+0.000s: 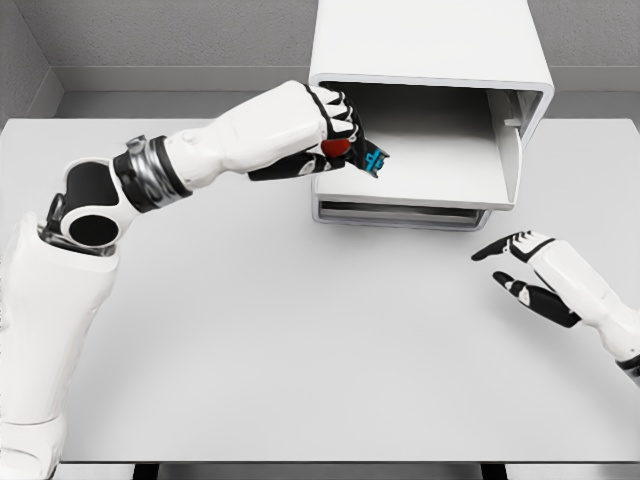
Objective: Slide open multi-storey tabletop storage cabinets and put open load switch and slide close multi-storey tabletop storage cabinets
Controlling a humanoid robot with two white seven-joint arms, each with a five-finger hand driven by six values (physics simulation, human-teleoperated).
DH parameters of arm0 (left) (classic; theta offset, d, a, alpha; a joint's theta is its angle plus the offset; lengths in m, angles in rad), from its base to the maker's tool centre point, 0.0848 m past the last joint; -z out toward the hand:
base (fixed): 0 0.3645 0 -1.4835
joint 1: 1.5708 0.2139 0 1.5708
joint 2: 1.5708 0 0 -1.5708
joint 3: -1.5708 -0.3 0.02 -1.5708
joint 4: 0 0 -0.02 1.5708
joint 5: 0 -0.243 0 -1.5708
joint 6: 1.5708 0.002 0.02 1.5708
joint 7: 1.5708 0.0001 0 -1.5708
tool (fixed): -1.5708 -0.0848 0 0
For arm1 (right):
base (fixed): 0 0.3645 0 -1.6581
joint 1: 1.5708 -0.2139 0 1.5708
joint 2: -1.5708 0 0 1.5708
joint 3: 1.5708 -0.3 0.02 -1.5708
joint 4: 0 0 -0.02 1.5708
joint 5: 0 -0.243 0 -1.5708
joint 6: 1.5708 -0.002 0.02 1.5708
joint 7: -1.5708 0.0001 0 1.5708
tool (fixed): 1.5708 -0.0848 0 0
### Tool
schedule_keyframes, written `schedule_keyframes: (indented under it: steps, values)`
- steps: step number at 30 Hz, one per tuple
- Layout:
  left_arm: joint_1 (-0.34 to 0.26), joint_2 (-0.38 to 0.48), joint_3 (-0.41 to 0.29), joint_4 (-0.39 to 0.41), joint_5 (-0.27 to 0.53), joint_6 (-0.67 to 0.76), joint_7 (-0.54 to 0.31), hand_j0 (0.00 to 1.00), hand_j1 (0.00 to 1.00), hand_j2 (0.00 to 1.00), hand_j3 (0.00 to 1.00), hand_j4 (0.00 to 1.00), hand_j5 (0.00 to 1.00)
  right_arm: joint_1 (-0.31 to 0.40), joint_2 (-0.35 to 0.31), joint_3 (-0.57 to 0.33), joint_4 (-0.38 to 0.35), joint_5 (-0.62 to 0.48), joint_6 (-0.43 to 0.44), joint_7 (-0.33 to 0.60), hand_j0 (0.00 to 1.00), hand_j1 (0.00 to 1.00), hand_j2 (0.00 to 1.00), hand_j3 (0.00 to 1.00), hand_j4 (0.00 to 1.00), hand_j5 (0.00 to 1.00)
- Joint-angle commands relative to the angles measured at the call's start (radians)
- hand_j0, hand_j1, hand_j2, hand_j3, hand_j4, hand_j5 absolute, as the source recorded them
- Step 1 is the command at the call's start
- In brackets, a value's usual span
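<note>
Meanwhile, the left hand (330, 135) was curled around the load switch (362, 153), a small red and blue part, holding it at the left edge of the pulled-out drawer (430, 170) of the white cabinet (430, 45), upper centre of the frame. Lower right, the right hand (525, 270) hovered over the table (300, 330), fingers relaxed and holding nothing.

The left hand (325, 135) reaches toward one o'clock, fingers curled tight. The right hand (525, 270) rests at four o'clock, fingers loosely spread.
</note>
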Motion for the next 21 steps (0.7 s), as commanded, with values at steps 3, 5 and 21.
schedule_keyframes:
  steps: [3, 5, 21]
  values:
    - [0.0, -0.039, -0.01, 0.001, -0.012, 0.003, 0.001, 0.39, 0.39, 0.39, 0.39, 0.39, 0.39, -0.011, 0.011, 0.017, -0.001, -0.007, 0.002, 0.002, 0.54, 0.54, 0.54, 0.54, 0.54, 0.54]
    - [0.0, -0.053, -0.022, 0.008, -0.014, 0.003, 0.001, 0.39, 0.39, 0.39, 0.39, 0.39, 0.39, -0.011, 0.011, 0.017, -0.001, -0.007, 0.002, 0.002, 0.55, 0.55, 0.55, 0.55, 0.55, 0.55]
    - [-0.005, -0.173, -0.03, 0.061, -0.144, 0.003, 0.001, 0.39, 0.39, 0.39, 0.39, 0.39, 0.39, -0.011, 0.013, 0.028, -0.001, -0.007, 0.002, 0.002, 0.55, 0.55, 0.55, 0.55, 0.55, 0.55]
